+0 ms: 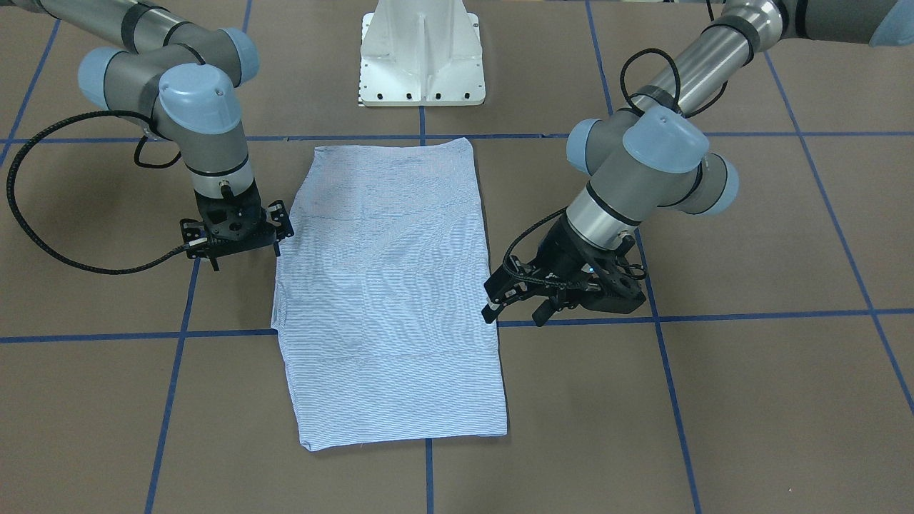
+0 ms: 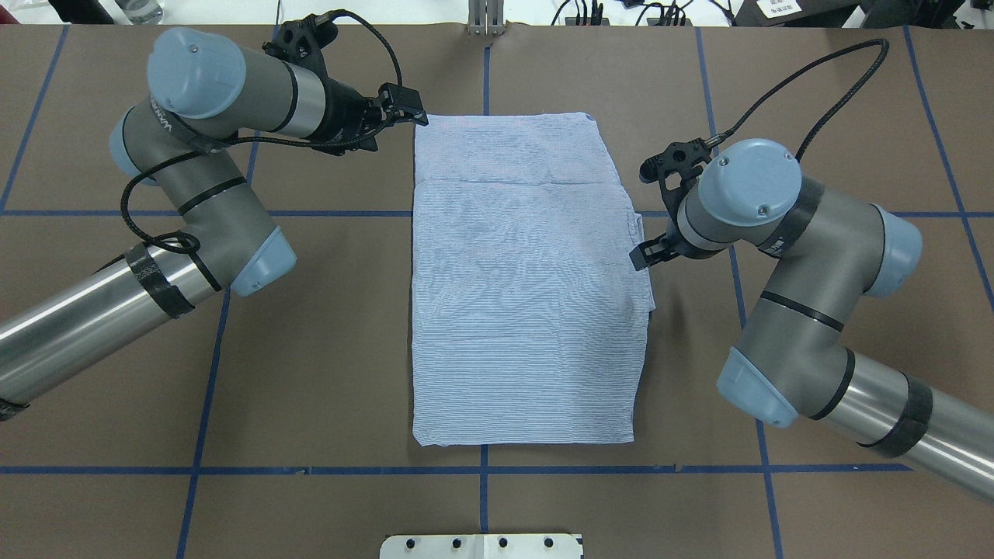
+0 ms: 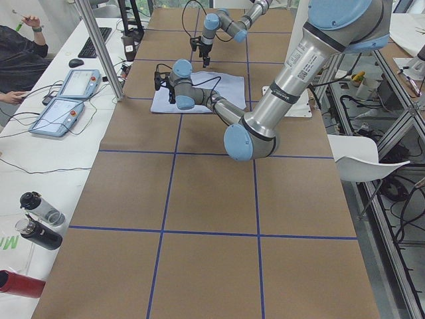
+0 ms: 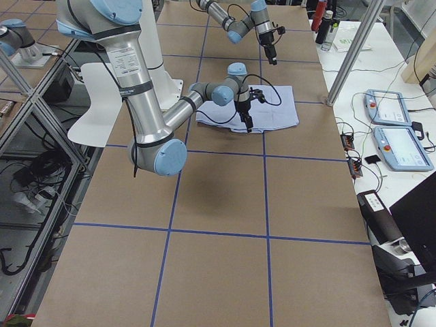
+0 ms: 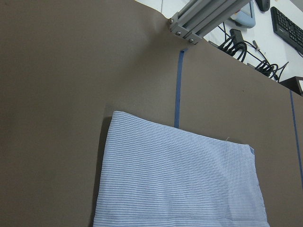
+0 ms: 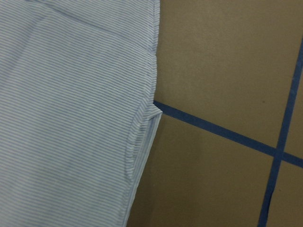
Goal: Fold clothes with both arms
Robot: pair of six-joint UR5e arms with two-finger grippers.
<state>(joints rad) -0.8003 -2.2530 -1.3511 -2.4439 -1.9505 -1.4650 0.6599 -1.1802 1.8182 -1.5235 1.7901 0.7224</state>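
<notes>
We are hovering the left tool and right tool, both spread, beside the soft, light shirt; we are judging its corners best for pinching.

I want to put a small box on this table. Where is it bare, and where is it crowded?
Bare: the long end of the table beyond the elbow of the left arm, and the strip between the white base and the shirt. Crowded: both long edges of the shirt, where the left hand and the right hand hang close.
</notes>
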